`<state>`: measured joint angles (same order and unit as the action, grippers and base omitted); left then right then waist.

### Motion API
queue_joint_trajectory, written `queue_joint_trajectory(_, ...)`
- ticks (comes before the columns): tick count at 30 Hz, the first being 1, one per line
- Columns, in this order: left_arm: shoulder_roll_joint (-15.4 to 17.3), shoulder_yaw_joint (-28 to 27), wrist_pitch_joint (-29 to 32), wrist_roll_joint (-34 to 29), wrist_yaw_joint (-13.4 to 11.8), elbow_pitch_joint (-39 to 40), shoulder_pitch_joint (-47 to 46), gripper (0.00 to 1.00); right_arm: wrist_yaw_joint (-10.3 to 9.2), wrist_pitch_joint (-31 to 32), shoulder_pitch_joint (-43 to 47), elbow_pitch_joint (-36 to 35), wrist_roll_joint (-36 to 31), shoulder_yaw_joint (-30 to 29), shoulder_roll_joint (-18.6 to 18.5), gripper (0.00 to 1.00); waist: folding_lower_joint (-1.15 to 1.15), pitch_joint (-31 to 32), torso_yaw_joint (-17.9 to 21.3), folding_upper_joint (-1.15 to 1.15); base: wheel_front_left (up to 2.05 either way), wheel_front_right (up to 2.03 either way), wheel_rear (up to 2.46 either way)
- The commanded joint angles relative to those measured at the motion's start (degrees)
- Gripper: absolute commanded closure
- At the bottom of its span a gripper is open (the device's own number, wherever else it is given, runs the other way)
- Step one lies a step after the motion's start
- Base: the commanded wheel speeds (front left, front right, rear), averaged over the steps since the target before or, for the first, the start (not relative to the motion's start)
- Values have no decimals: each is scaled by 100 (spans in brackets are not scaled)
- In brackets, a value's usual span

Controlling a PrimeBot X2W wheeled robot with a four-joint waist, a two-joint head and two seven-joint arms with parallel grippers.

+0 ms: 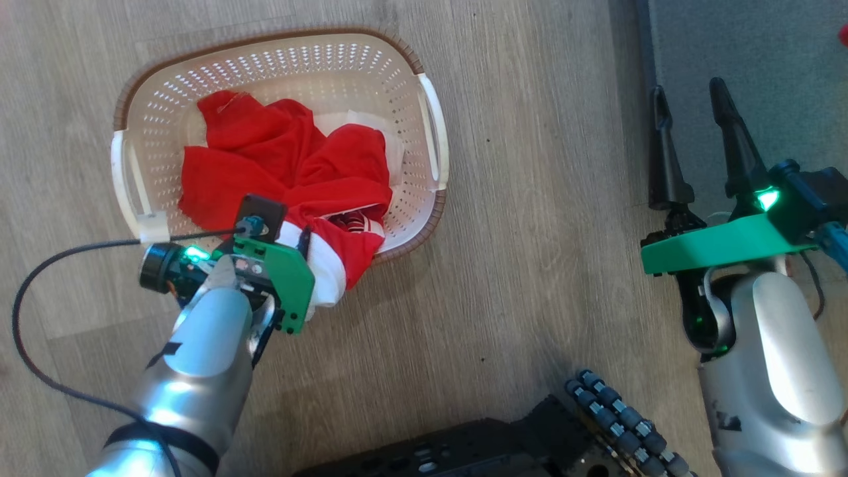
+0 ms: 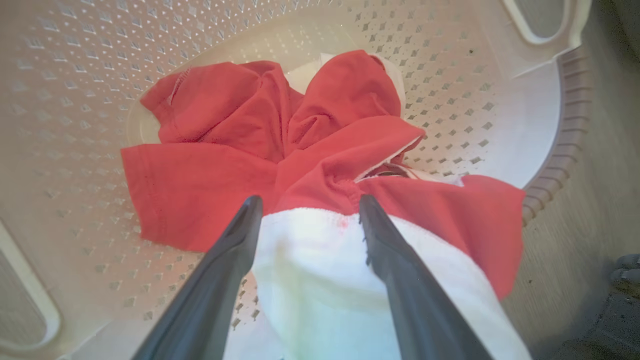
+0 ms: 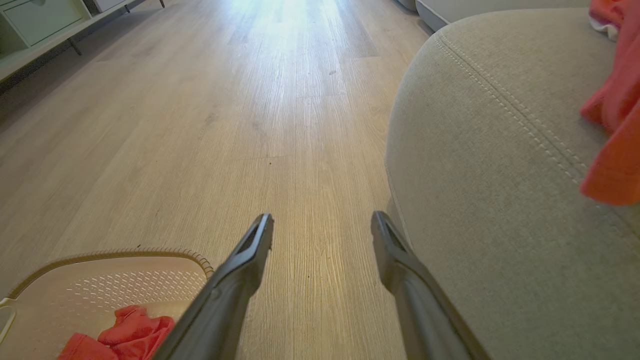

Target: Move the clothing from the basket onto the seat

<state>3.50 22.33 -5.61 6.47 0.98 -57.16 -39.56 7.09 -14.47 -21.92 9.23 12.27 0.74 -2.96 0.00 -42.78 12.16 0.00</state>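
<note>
Overhead, a cream plastic basket [image 1: 265, 41] with perforated walls, a brown woven-look rim and white handles sits on a pale wood floor [image 1: 530, 232]. Inside it lies the clothing [image 1: 285, 165]: bright red soft fabric, crumpled in a heap across the basket's bottom. A broad white panel at one end drapes over the rim nearest the robot. A bit of red-and-white striped trim peeks from the folds. The left gripper [image 2: 307, 202] hangs over that white panel, its two dark fingers spread apart, the fabric lying between and beneath them, not pinched. The right gripper [image 1: 689, 89] is well apart from the basket, fingers likewise spread and empty, at the edge of the grey seat [image 3: 500, 175], a stitched cushion with a rounded corner. Another red garment [image 3: 612, 125] lies on the seat's top.
</note>
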Motion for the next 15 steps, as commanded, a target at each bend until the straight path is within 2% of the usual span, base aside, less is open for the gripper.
queue_joint_trajectory(1,137,-72,7,-32,-14,-20,2,0,40,-52,21,-203,48,127,8,0,0,-14,10,0,0,0,0)
queue_joint_trajectory(15,-2,-108,257,489,365,-534,-241,0,40,-52,12,-210,131,171,8,0,0,-91,49,0,0,0,0)
